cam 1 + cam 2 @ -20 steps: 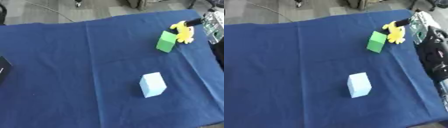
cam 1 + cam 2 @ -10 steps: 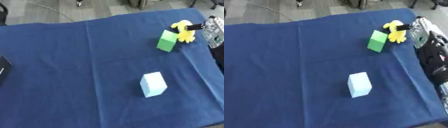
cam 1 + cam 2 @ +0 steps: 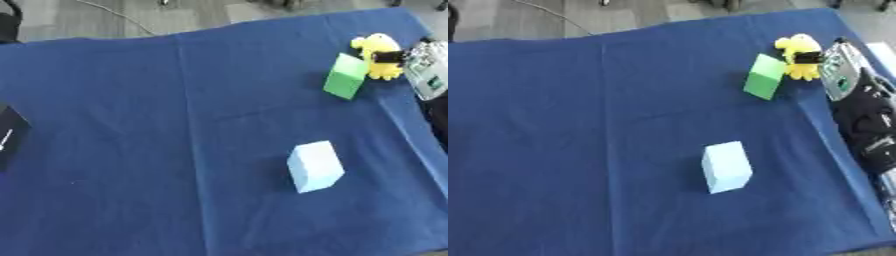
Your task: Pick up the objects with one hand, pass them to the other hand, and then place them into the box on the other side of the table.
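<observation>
A table covered with a dark blue cloth (image 3: 157, 125) fills both views. Near its far right corner lies a small yellow plush toy (image 3: 798, 50), and the robot's right hand (image 3: 839, 67), silver and black, comes in from the right edge with a dark fingertip (image 3: 807, 58) lying across the toy's middle. Whether the fingers close round the toy or only touch it, I cannot tell. Just left of the toy, touching or nearly touching it, stands a bright green block (image 3: 346, 76), tilted slightly. Well apart from both, toward the near middle of the cloth, sits a pale blue block (image 3: 314, 165) resting upright with one corner turned toward the camera. At the left edge of the left eye view a dark box (image 3: 10, 135) shows in part, far across the table from the toy.
</observation>
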Robot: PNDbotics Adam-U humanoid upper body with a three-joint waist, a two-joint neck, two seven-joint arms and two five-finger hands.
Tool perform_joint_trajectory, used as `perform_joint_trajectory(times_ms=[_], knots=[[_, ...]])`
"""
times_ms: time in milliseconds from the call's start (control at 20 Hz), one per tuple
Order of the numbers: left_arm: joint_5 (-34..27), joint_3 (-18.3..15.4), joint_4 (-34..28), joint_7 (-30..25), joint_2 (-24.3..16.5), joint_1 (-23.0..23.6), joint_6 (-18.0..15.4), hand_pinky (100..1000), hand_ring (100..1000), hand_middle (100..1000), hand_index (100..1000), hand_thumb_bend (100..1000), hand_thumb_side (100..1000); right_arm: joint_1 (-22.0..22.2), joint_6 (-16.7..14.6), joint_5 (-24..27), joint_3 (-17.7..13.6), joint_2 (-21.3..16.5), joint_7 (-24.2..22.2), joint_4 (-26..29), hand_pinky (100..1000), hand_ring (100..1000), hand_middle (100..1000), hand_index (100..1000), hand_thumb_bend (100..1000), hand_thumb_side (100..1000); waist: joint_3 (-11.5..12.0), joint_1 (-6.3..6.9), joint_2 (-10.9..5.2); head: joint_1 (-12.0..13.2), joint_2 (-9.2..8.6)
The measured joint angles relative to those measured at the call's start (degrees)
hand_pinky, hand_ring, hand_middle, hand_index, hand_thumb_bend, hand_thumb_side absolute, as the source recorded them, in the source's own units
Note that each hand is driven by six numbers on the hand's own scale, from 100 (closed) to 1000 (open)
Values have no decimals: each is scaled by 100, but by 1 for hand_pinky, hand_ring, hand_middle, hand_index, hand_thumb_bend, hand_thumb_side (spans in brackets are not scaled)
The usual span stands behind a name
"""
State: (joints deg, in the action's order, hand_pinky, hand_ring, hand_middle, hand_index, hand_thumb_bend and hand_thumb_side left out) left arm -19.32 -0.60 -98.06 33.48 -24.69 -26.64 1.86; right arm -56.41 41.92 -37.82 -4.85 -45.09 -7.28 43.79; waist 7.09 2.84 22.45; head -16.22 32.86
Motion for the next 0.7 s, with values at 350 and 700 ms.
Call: perform_joint_trajectory(times_ms=[350, 700], knots=[[-31, 0, 0, 11, 6, 1, -6, 743, 783, 739, 865, 592, 796, -5, -16, 173, 34, 13, 191, 48, 874, 854, 615, 751, 330, 198, -3, -11, 26, 2, -1], [-31, 0, 0, 12, 52, 6, -8, 744, 783, 739, 865, 593, 796, -6, 28, 646, 38, 88, 618, 239, 862, 780, 534, 678, 241, 100, -26, -14, 26, 2, 19]])
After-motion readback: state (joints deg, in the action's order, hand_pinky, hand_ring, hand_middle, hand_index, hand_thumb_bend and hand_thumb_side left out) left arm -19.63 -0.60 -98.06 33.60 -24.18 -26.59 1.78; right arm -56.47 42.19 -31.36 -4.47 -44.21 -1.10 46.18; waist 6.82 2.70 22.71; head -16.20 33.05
